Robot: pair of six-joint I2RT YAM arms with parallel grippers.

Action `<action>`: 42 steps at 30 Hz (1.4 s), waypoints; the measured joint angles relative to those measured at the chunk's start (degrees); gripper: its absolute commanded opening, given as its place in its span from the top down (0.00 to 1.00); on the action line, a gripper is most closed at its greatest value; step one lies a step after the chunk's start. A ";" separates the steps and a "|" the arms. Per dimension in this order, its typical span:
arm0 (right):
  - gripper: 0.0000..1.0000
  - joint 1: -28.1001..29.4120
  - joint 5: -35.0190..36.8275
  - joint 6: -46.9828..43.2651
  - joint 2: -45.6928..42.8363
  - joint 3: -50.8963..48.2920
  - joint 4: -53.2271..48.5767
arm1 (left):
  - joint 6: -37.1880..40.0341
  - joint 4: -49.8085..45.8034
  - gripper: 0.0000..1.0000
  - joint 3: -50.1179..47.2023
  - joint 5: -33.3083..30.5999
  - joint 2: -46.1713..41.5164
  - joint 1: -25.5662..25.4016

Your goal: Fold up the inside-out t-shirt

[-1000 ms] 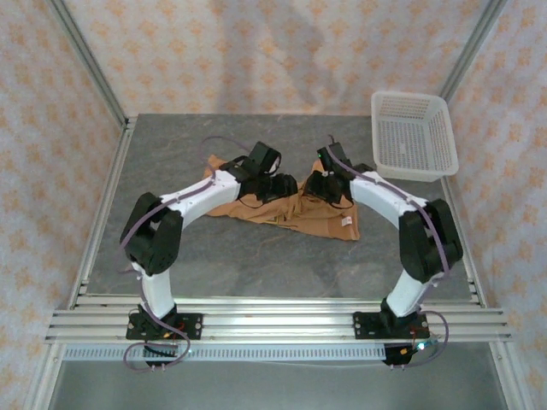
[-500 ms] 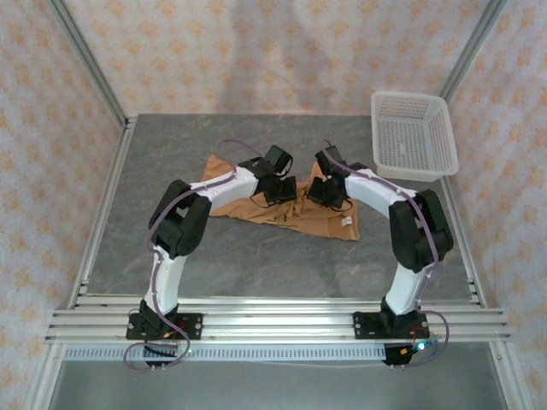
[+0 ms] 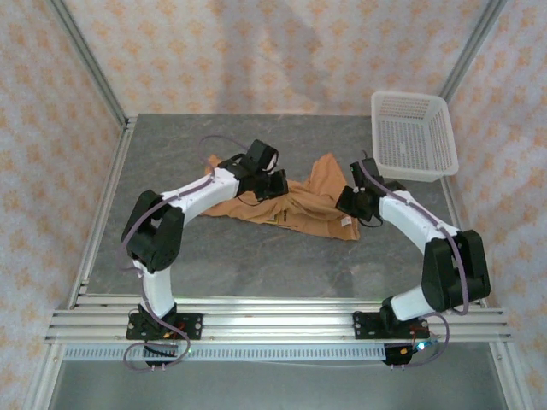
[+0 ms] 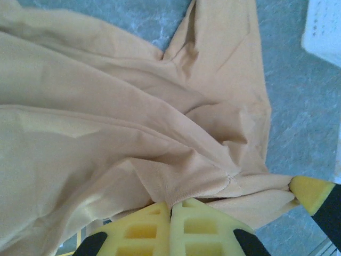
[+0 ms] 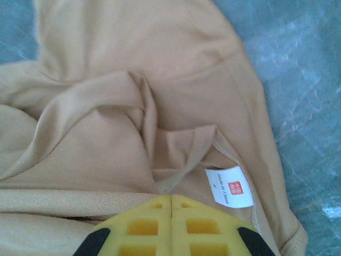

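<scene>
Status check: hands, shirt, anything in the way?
Both shut: left hand, right hand, each apparently pinching cloth. Orange t-shirt crumpled on table, unfolded, label showing. White basket far right, off the shirt.

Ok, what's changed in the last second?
Both jaws closed, seemingly pinching the orange-tan cloth t-shirt. The left gripper barely shifted; the right gripper swung right and nearer, uncovering the shirt's right side. Shirt outline and white plastic basket unchanged.
</scene>
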 measured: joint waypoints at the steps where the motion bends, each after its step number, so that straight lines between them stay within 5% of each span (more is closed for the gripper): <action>1: 0.88 0.00 -0.17 -0.07 0.44 -0.02 -0.22 | -0.02 0.02 1.00 -0.11 0.02 0.26 -0.22; 3: 0.74 0.17 -0.39 -0.20 0.96 0.20 -0.79 | -0.24 0.09 1.00 -0.26 -0.02 0.66 -0.81; 5: 0.72 0.98 0.00 -0.46 0.79 1.01 -2.23 | -0.66 0.20 1.00 -0.26 -0.07 0.66 -1.57; 11: 1.00 8.15 -0.17 0.46 -1.40 6.51 -2.34 | -1.07 0.68 1.00 -0.26 -0.09 1.73 -3.76; 20: 1.00 12.39 -2.93 3.08 11.85 10.56 2.64 | -1.03 0.59 1.00 -0.02 -0.72 2.64 -4.35; 26: 0.59 12.63 -2.47 4.33 17.16 10.62 2.84 | -0.90 0.57 1.00 0.02 -1.22 2.64 -4.35; 32: 0.50 12.63 -1.03 5.07 18.91 11.74 2.95 | -0.90 0.57 1.00 0.02 -1.33 2.64 -4.35; 35: 0.62 12.63 -0.55 5.44 19.93 11.78 3.45 | -0.87 0.57 1.00 0.02 -1.33 2.64 -4.35; 38: 0.99 12.63 -0.46 5.88 20.96 11.78 4.15 | -0.90 0.57 1.00 0.02 -1.31 2.64 -4.22; 42: 1.00 12.63 -0.57 5.92 20.85 12.37 4.09 | -0.94 0.61 1.00 -0.04 -1.11 2.64 -3.63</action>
